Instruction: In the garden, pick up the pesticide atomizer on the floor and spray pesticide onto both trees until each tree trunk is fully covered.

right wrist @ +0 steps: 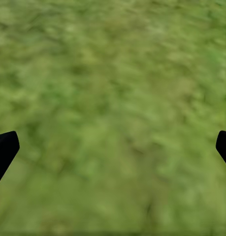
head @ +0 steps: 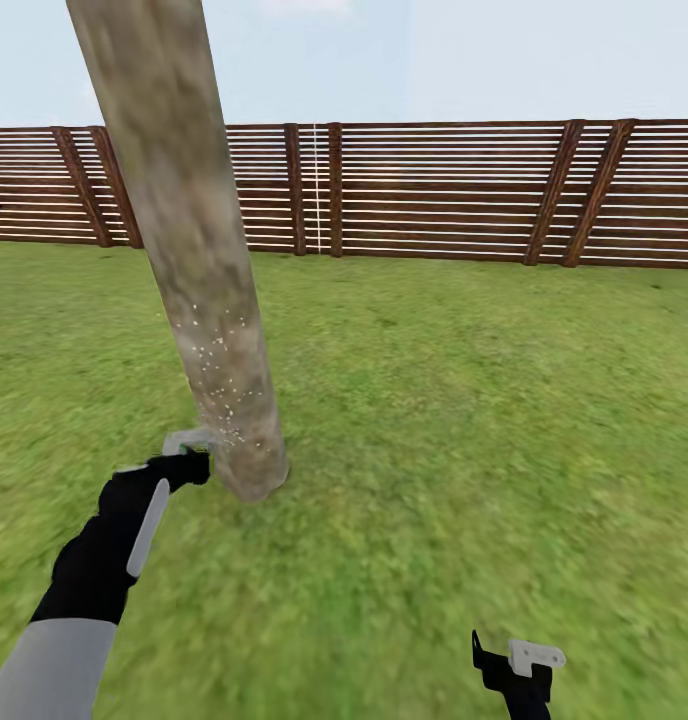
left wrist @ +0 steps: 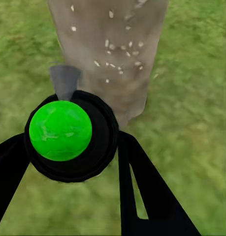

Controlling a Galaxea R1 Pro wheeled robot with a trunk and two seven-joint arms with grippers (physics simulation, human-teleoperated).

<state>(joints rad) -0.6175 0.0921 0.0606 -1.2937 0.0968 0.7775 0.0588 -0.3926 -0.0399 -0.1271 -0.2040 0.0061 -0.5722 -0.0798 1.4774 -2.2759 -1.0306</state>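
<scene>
My left gripper [left wrist: 73, 147] has its two black fingers [left wrist: 142, 191] clamped around the pesticide atomizer [left wrist: 68, 132]; in the left wrist view I see a bright green round cap on a black body with a grey nozzle aimed at the tree trunk [left wrist: 110, 54]. In the head view the atomizer [head: 189, 445] sits just beside the trunk [head: 199, 270] near its base, at about 10 o'clock from where the trunk meets the lawn [head: 434, 420]. Pale specks dot the lower trunk, so I judge spraying is under way here, with the upper trunk bare and the second tree left to do. My right gripper [head: 514, 665] hangs low at 5 o'clock, fingers [right wrist: 4, 150] spread wide over grass, holding nothing. A wooden fence [head: 434, 190] closes the far side.
</scene>
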